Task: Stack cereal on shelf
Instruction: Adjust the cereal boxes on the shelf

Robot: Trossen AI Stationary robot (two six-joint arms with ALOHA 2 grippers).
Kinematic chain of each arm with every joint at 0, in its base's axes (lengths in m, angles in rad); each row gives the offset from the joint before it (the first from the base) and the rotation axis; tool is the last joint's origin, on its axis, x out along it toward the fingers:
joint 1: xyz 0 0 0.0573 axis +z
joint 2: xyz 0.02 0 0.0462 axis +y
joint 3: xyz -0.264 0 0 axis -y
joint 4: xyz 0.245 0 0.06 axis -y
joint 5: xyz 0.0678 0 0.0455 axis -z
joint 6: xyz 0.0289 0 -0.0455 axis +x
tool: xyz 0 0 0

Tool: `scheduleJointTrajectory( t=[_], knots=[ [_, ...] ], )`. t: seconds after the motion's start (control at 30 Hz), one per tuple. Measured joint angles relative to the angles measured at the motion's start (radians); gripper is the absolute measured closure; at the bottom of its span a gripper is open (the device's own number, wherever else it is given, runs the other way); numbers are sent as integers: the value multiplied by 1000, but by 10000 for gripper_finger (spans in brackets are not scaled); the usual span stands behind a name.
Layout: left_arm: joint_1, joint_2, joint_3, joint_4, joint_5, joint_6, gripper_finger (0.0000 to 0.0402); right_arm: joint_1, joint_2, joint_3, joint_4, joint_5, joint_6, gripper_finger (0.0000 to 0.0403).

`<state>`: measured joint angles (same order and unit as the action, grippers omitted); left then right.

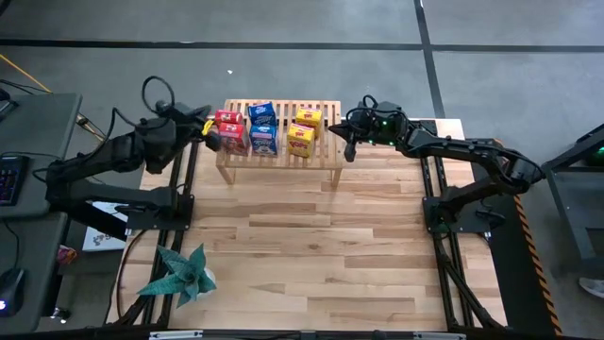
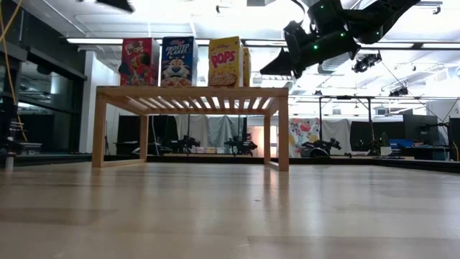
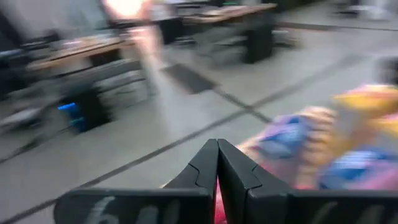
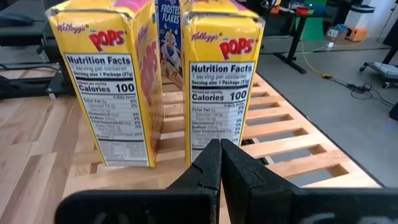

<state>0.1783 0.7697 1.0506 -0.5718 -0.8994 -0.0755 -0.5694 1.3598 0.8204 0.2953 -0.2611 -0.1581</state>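
Six cereal boxes stand upright on their bottoms on the light-wood shelf (image 1: 326, 156), in two rows: red (image 1: 233, 138), blue (image 1: 265, 139) and yellow (image 1: 301, 140) in the near row, with red (image 1: 227, 118), blue (image 1: 262, 113) and yellow (image 1: 309, 118) behind. My left gripper (image 1: 211, 140) is shut beside the shelf's left end, next to the near red box and above the box tops in the low view (image 2: 115, 4). My right gripper (image 1: 349, 151) is shut with its tips over the shelf's right end, pointing at the two yellow boxes (image 4: 227, 87), apart from them.
A teal spiky plant (image 1: 179, 274) lies at the table's near left corner. The plank tabletop (image 1: 311, 246) stretches in front of the shelf. The arms' dark base frames stand at the left (image 1: 156, 203) and right (image 1: 462, 212) edges.
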Motion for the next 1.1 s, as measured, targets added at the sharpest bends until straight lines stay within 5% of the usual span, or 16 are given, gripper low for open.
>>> scheduleJointTrajectory(
  t=[0.1,0.4,0.73,0.87,1.1],
  knots=[
    [0,-65,-97,-9,-153,-91,401,0,0,0,-18,0,-1,403],
    [9,-114,-280,-41,-205,-339,401,0,0,0,-25,0,-8,403],
    [148,-141,-281,-65,92,-328,401,0,0,0,-30,0,-26,403],
    [244,-191,-279,-45,319,-267,401,0,0,0,-30,0,-26,403],
    [452,-212,-279,-70,567,-197,401,0,1,0,-37,0,-26,403]
  ],
)
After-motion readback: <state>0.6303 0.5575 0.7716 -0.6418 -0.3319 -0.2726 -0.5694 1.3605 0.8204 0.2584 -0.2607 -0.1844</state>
